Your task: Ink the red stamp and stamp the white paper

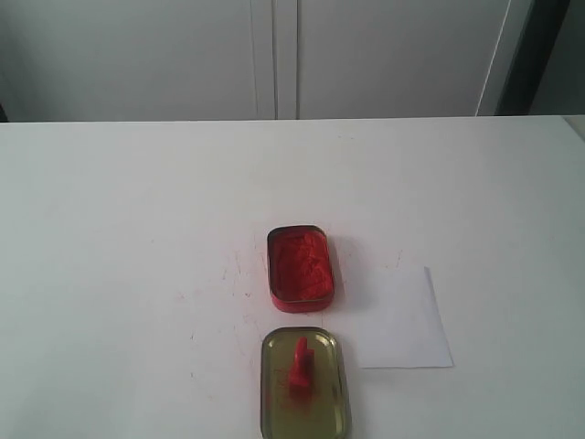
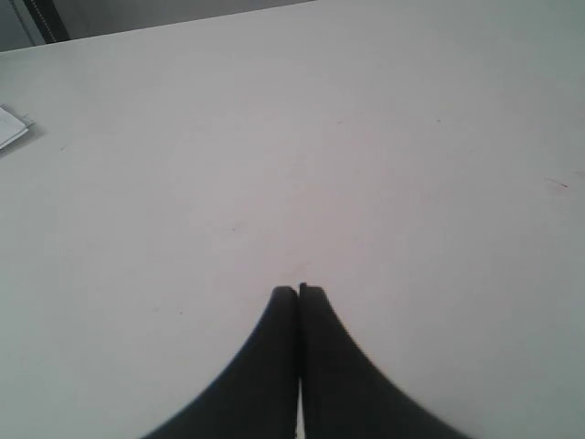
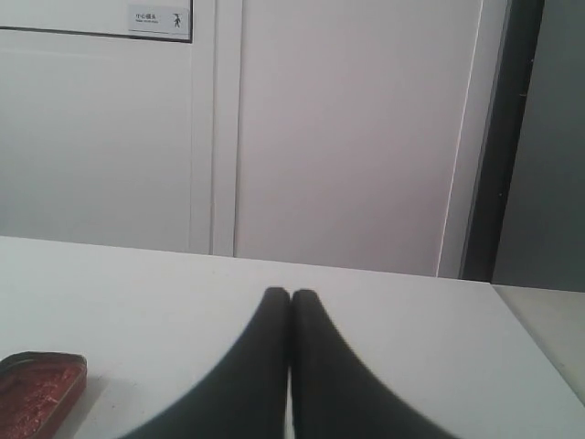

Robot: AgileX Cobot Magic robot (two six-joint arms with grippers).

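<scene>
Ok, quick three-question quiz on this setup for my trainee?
1. True or false: the red stamp stands on the white paper.
2. In the exterior view, the paper lies on which side of the red ink tin? A left, B right, C underneath.
3. Fill in: the left gripper and right gripper are both ___.
Key: 1 false, it stands in the gold tin; 2 B; 3 shut.

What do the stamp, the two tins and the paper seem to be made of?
Stamp: probably plastic, with an even bright red colour and a moulded look. Far tin: likely thin metal, red outside, with a narrow rim; it holds crumbly red paste. Near tin: likely the same metal, dull gold inside. Paper: a thin matte white sheet lying flat.
</scene>
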